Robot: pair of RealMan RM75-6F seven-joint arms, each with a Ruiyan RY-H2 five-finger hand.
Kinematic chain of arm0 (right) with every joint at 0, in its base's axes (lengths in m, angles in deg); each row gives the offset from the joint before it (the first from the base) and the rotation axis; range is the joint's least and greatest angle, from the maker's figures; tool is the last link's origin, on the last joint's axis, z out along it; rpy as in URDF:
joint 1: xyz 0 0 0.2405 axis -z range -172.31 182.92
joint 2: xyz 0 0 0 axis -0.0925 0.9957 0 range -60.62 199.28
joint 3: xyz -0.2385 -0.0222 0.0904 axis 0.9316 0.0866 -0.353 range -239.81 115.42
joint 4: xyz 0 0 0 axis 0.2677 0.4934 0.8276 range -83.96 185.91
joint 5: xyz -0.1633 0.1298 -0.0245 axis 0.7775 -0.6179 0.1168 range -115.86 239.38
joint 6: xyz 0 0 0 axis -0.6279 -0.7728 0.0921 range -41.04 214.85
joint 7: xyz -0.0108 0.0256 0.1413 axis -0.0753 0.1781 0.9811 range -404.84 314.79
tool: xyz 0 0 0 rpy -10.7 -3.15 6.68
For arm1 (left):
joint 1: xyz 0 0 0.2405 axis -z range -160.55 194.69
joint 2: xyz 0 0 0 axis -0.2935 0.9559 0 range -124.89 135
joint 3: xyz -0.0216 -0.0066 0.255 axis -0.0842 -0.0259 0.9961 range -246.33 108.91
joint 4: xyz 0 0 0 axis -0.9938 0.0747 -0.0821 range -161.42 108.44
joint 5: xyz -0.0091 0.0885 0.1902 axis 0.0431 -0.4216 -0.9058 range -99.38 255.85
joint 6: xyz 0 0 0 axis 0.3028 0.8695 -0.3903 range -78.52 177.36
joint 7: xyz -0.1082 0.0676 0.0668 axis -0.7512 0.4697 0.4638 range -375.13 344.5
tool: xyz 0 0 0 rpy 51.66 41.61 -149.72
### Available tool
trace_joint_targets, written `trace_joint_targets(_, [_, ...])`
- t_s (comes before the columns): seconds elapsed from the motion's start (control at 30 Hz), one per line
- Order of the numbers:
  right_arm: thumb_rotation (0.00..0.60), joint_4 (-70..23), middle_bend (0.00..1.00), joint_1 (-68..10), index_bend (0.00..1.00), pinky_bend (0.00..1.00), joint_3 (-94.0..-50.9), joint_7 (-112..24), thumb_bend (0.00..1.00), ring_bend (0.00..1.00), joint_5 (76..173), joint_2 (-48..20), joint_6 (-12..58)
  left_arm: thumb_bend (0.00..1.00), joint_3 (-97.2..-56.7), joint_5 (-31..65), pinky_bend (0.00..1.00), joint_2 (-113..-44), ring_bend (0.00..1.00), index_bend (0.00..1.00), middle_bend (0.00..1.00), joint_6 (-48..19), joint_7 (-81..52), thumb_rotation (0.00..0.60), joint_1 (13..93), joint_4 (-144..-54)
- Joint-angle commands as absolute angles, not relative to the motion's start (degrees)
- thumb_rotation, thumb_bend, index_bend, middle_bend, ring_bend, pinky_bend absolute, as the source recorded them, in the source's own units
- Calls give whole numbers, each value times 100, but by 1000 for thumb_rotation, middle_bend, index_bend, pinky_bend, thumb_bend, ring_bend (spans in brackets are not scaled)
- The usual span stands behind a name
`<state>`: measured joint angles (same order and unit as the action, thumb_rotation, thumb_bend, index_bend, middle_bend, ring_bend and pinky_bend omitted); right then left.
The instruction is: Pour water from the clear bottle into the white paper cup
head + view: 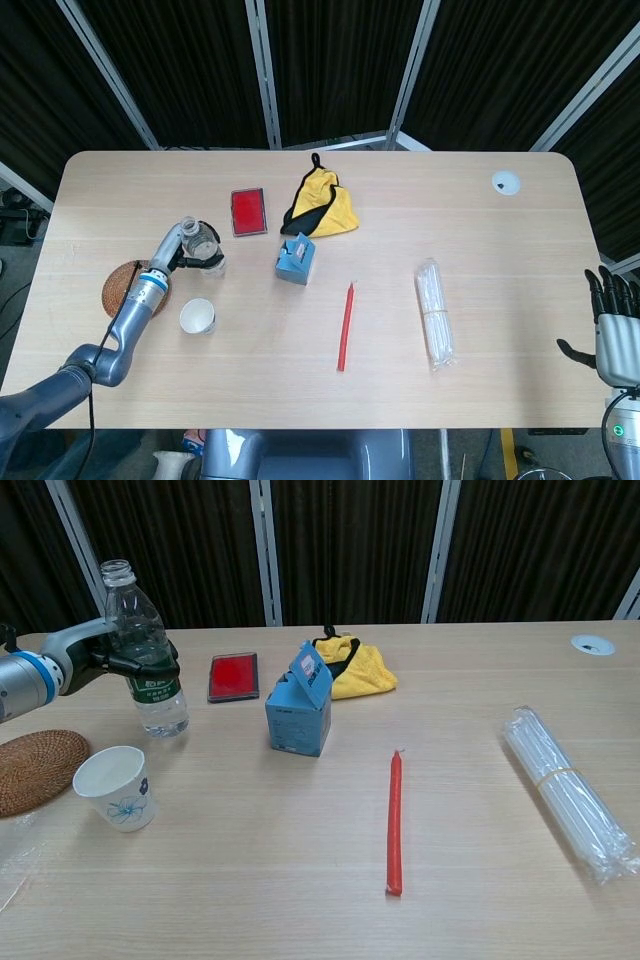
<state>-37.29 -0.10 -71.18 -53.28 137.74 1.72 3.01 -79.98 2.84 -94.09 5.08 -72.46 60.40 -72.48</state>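
The clear bottle (146,652) stands upright, uncapped, with a green label, its base on or just above the table beyond the cup; its top shows in the head view (199,240). My left hand (112,652) grips it around the middle, also seen from above (184,251). The white paper cup (115,786) with a blue flower print stands upright and open in front of the bottle, a short gap from it (197,316). My right hand (612,320) hangs open off the table's right edge, far from both.
A round woven coaster (32,768) lies left of the cup. A blue carton (298,712), a red card (233,675) and a yellow cloth (356,668) sit mid-table. A red stick (395,820) and a bundle of clear straws (568,790) lie to the right.
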Motion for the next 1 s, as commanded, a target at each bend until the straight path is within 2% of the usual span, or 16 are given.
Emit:
trace_joint_targets(0.03, [600,-3709,0,-13,0,0,-7129,-5315,0,0,13743,169,318,337,-8019,264,349,-9583,283,617,483,516,-7325,600,6082,-7077])
trace_joint_targets(0.1, [600,-3690,0,-9,0,0,-7139,-5296,0,0,13715,172,324,290,-8036,243,338,-9727,269,591,452,452,-7365,600,6092,-6927])
trace_joint_targets(0.27, [600,-3646,0,-6,0,0,-7148,-5264,0,0,13671,174,352,167,-7983,137,277,-9918,190,434,293,462,-7511,600,6125,-6697])
trace_joint_targets(0.4, [600,-3627,0,-4,0,0,-7153,-5241,0,0,13652,174,362,87,-7910,38,121,-9948,28,205,77,497,-7654,600,6130,-6675])
trace_joint_targets(0.47, [600,-3627,0,-3,0,0,-7154,-5229,0,0,13656,176,359,65,-7823,-74,49,-9923,0,114,11,475,-7723,600,6118,-6680])
trace_joint_targets(0.67, [600,-3662,0,2,0,0,-7132,-5220,0,0,13720,183,328,57,-7778,-199,0,-9852,0,6,0,166,-7887,600,5997,-6745])
trace_joint_targets(0.8, [600,-3724,0,23,0,0,-7123,-5168,0,0,13773,218,281,54,-7697,-308,0,-9587,0,0,0,-51,-7823,600,5872,-7041])
trace_joint_targets(1.0, [600,-3842,0,60,0,0,-7090,-5122,0,0,13910,289,178,54,-7480,-495,0,-8774,0,0,0,-416,-7360,600,5569,-7905])
